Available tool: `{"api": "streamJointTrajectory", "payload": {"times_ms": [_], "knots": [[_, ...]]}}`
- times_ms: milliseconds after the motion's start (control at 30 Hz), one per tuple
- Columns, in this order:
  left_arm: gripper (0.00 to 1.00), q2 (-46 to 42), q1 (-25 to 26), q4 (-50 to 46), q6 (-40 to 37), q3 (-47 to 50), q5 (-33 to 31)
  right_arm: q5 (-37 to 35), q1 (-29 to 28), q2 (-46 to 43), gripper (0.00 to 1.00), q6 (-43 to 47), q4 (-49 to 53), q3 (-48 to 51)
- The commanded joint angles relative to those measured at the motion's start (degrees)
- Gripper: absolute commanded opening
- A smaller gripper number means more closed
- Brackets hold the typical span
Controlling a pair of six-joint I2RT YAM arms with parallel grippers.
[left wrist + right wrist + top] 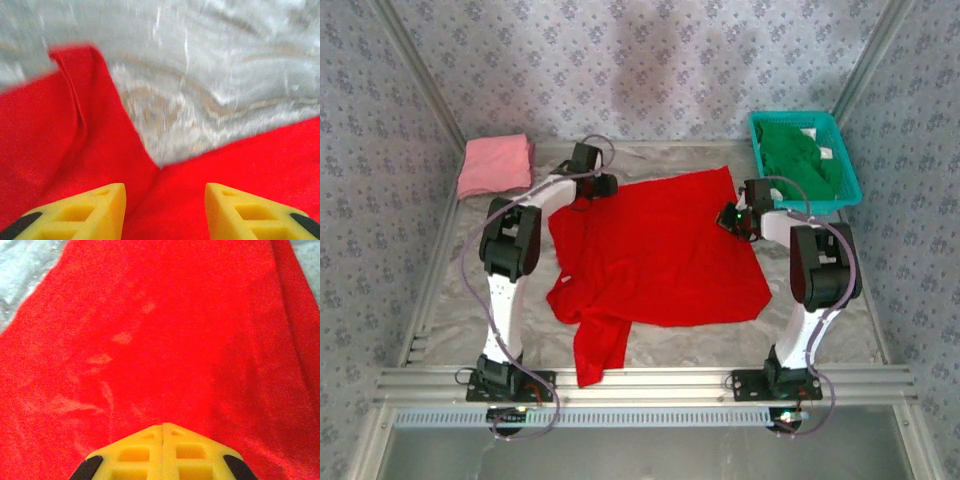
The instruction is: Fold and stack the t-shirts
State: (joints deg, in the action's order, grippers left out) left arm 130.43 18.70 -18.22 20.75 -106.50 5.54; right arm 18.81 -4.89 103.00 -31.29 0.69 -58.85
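Grey crinkled tabletop (pixel 749 299), 3 items on it.
Ctr: red t-shirt (pixel 660 250) spread out, rumpled on left side; far-left corner: pink t-shirt (pixel 495 165), folded; far-right corner: teal basket (pixel 853 185).

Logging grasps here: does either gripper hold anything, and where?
The left gripper is open over the red shirt, holding nothing. The right gripper is shut over the shirt; whether it pinches cloth cannot be told.

A spread t-shirt (pixel 660 250) lies at the middle of the table (pixel 749 299). A folded t-shirt (pixel 495 165) sits far left; the basket (pixel 851 182) far right holds a crumpled t-shirt (pixel 798 155).
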Motion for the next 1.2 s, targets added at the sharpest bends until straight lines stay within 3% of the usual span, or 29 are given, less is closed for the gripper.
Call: {"api": "streamJointTrajectory", "payload": {"times_ms": [0, 167, 400, 567, 767, 1167], "knots": [[0.48, -1.52, -0.24, -5.0, -3.71, -7.09, -0.99, 2.25, 0.22, -2.66, 0.0, 0.67, -0.29, 0.89], [0.52, -10.73, -0.63, -2.8, -3.39, -1.47, -0.82, 3.0, 0.32, -4.75, 0.0, 1.19, -0.96, 1.58], [0.62, -30.0, -1.21, -3.09, -1.68, 18.47, -1.94, 2.42, -0.07, -6.64, 0.0, 2.24, 0.37, 1.3], [0.63, -37.67, 0.53, -2.4, 1.12, 31.08, -1.6, 0.84, -2.1, -5.97, 0.0, 2.48, 4.04, -0.28], [0.6, -33.89, 2.81, 1.05, 4.04, 35.36, 0.26, -2.18, -5.28, -3.28, 0.0, 2.46, 8.82, -3.11], [0.59, -29.39, 2.75, 10.82, 6.56, 40.86, 1.45, -7.29, -8.11, 5.73, 0.0, 2.54, 17.24, -11.99]]}}
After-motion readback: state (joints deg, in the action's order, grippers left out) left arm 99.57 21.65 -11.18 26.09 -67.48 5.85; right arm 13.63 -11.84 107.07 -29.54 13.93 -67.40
